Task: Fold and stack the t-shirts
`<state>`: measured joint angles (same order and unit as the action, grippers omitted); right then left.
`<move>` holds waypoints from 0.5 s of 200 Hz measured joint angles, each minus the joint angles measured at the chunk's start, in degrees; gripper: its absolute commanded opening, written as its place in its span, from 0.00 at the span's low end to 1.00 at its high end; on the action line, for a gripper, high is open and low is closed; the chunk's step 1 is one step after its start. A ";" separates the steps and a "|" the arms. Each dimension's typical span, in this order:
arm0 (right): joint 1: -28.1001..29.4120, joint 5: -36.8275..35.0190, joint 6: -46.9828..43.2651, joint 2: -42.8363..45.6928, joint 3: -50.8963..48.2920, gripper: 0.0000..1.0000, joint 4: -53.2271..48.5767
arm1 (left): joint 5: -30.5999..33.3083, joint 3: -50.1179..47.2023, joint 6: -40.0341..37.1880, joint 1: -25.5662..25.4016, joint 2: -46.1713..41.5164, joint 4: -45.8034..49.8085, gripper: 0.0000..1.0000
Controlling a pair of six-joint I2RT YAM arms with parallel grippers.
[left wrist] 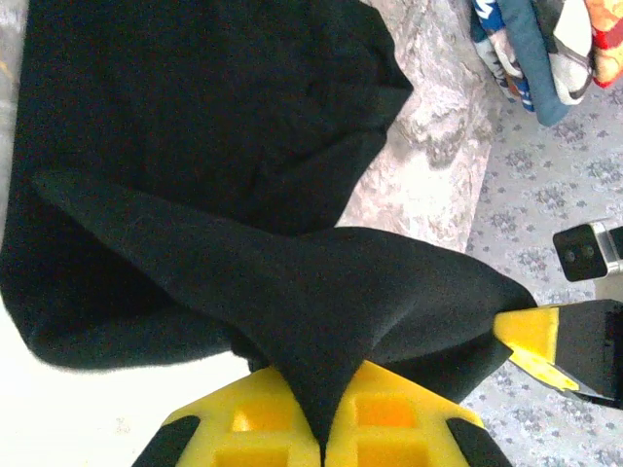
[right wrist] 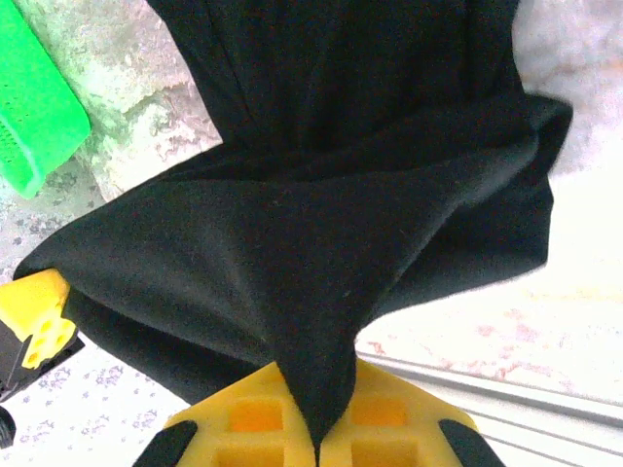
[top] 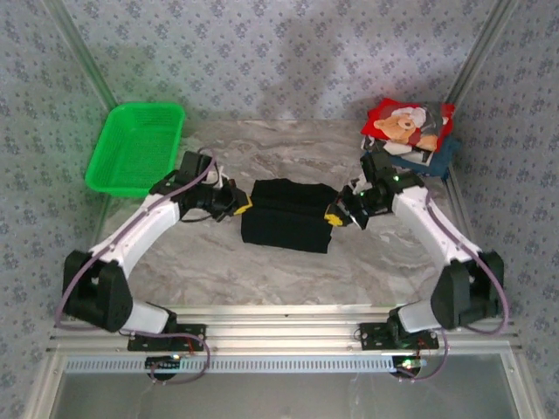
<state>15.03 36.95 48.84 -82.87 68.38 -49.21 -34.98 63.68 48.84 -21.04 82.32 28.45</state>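
A green plastic mesh basket (top: pixel 135 148) sits at the far left corner of a grey-and-white marbled table (top: pixel 175 262). A pale blue-grey backdrop (top: pixel 279 52), printed with small floral motifs, covers the back and both sides. Slim metal poles (top: pixel 83 61) slant up at the back corners. Silver aluminium rails (top: pixel 288 327) run across the table's near edge.

1. Walls (top: pixel 288 52) — pale grey with a small flower print, closing in three sides.
2. Table (top: pixel 218 262) — grey-white marble top, evenly lit.
3. Metal rails (top: pixel 288 319) run along its near edge; slanted posts (top: pixel 85 57) stand at the back corners.
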 measured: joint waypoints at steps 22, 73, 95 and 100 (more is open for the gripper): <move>-2.51 1.95 -4.37 -7.32 5.44 0.00 -0.42 | -0.15 2.78 -1.09 1.11 5.25 -1.53 0.00; -6.69 6.05 -11.72 -22.53 15.78 0.02 -1.68 | -1.29 9.73 -3.63 3.02 17.94 -4.68 0.00; -7.89 6.91 -13.97 -29.46 20.90 0.02 -2.54 | -1.60 13.60 -4.50 3.50 24.06 -5.27 0.00; -8.15 7.13 -14.43 -31.10 22.05 0.02 -2.62 | -1.64 14.49 -4.72 3.56 25.33 -5.31 0.00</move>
<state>6.87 44.07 34.41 -113.97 90.43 -51.83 -36.62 78.17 44.12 -17.47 107.66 23.14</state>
